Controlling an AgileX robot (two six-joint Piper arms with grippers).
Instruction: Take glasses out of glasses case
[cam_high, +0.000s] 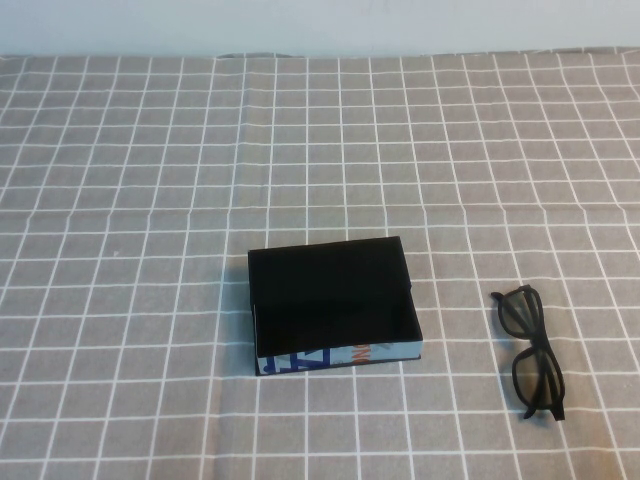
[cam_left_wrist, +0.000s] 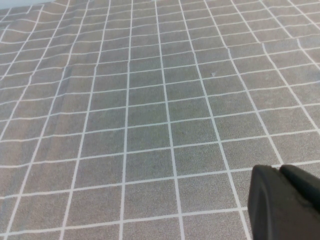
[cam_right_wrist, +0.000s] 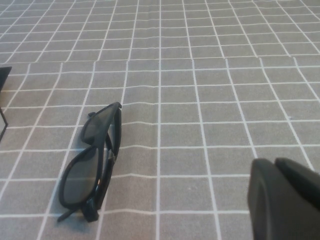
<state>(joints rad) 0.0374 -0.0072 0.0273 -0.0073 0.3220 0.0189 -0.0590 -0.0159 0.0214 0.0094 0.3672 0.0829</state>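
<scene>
The glasses case (cam_high: 333, 300) is a black box lying open near the middle of the table, its black interior empty and its white printed side facing the near edge. The black glasses (cam_high: 532, 348) lie folded on the cloth to the right of the case, apart from it. They also show in the right wrist view (cam_right_wrist: 92, 165). My right gripper (cam_right_wrist: 275, 162) is shut and empty, held over the cloth beside the glasses without touching them. My left gripper (cam_left_wrist: 280, 170) is shut and empty over bare cloth. Neither arm shows in the high view.
A grey cloth with a white grid (cam_high: 150, 200) covers the whole table, with slight wrinkles. A pale wall (cam_high: 320, 25) runs along the far edge. A dark corner of the case (cam_right_wrist: 4, 75) shows at the edge of the right wrist view.
</scene>
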